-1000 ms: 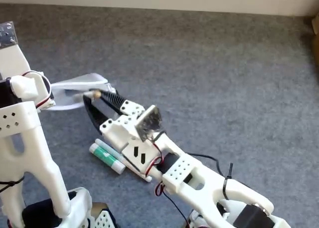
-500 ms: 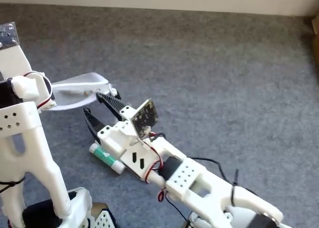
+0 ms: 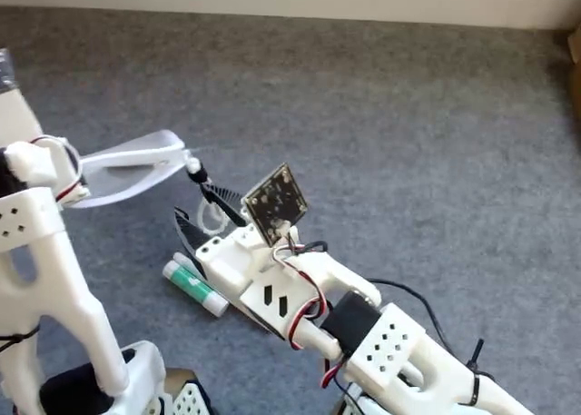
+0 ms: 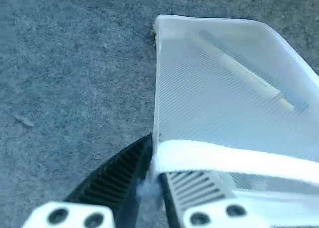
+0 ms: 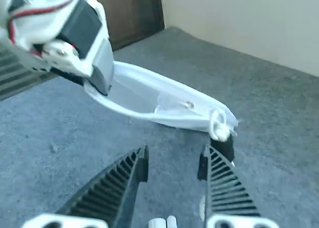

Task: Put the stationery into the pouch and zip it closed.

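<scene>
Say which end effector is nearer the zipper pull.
Right: right end effector open beside the zipper pull; left end effector clamps the pouch's opposite end.

The grey carpet (image 3: 408, 115) covers the whole surface; one white and green stick (image 3: 192, 288) and one white stick lie flat on it.

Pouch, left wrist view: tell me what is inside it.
Through the translucent pouch one long pale stick-shaped item shows, lying slantwise; I cannot tell what kind of thing it is. The white band by the left claw covers whatever lies at that end.
</scene>
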Robot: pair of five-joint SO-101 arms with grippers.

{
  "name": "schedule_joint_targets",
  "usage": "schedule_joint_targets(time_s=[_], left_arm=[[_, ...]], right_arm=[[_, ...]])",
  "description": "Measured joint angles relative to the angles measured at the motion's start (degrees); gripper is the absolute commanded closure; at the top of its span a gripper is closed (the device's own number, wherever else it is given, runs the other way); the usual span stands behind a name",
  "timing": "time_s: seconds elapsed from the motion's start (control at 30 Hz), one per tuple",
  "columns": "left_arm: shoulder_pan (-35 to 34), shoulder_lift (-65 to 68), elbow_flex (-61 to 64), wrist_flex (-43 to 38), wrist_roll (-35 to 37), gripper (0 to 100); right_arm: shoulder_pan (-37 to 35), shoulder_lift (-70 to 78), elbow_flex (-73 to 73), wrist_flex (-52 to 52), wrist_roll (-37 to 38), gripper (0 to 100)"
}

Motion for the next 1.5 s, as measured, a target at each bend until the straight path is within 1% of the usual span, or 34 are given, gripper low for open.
schedule_joint_targets(time_s=[0.1,0.23,0.6,0.9,1.17,1.5], left_arm=[[-3.3,0.0,0.0,0.0,0.8,99],[-5.5,0.0,0.0,0.0,1.3,99],[-5.9,0.0,0.2,0.0,1.3,99],[-5.9,0.0,0.2,0.0,1.3,99],[-5.9,-0.4,2.5,-1.4,1.3,99],[-5.9,-0.9,3.3,-2.6,1.3,99]], right_arm=[[0.0,0.0,-0.1,3.3,0.0,83.9],[-0.1,0.0,1.1,4.8,0.0,83.9],[0.0,0.8,5.6,5.2,0.0,83.9],[-0.1,19.7,5.1,5.2,1.0,83.9],[-0.1,32.0,0.2,5.2,4.2,83.9],[-0.1,45.2,-8.6,5.2,4.7,83.9]])
